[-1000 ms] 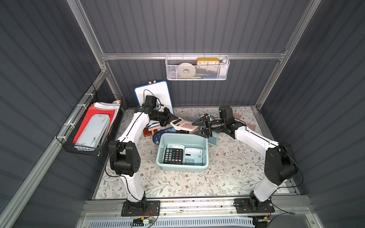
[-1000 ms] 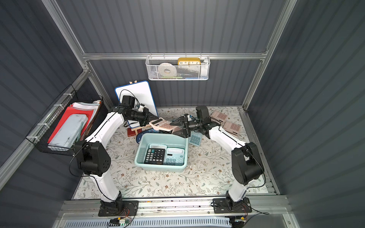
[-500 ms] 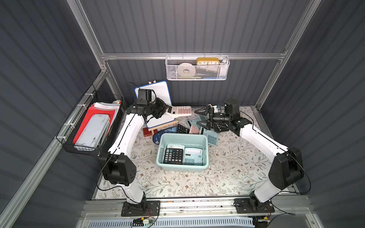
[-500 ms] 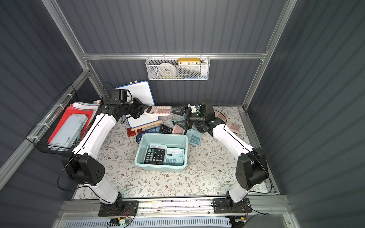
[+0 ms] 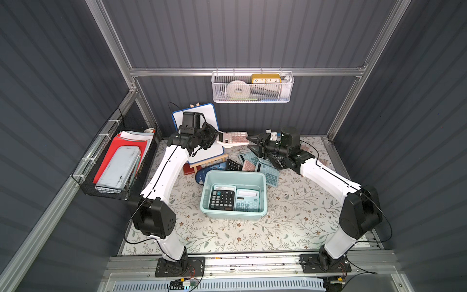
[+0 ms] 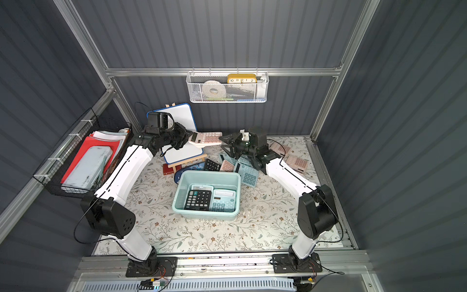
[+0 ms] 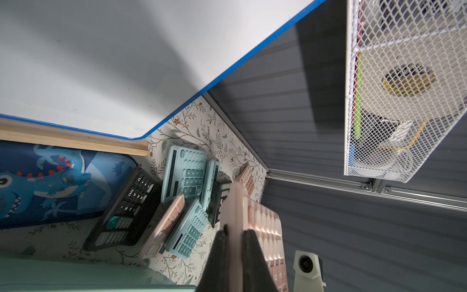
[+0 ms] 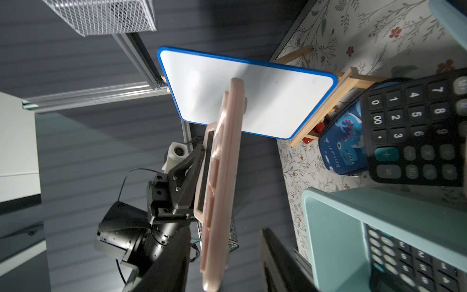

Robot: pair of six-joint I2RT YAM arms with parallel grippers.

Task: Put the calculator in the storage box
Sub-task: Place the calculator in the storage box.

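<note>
Table: floral-covered table [image 5: 290, 222], with an easel whiteboard [image 5: 211, 115] at its back-left corner and a heap of loose calculators [image 5: 255, 164] along the back edge.
Storage box: the mint-teal storage box [image 5: 232, 214] sits mid-table. A black calculator [image 5: 222, 199] and a teal calculator [image 5: 246, 201] lie flat in it side by side and cover most of the floor.
Pink calculator: the pink calculator [image 5: 233, 138] is in the air above the table's back edge, in front of the whiteboard. It is roughly level with its keys up and is not yet in the box.
Left gripper: the left gripper [image 5: 216, 139] is clenched on the calculator's display end, pinching front and back faces.
Right gripper: the right gripper [image 5: 254, 144] has its jaws parted either side of the calculator's free end, with a gap showing on one side.
Handling: likely light, with a stiff, smooth plastic shell. Held by one end it may pivot or slip.
Hold: best pinched across its thickness at a short end, on the bezel rather than the springy keys.
</note>
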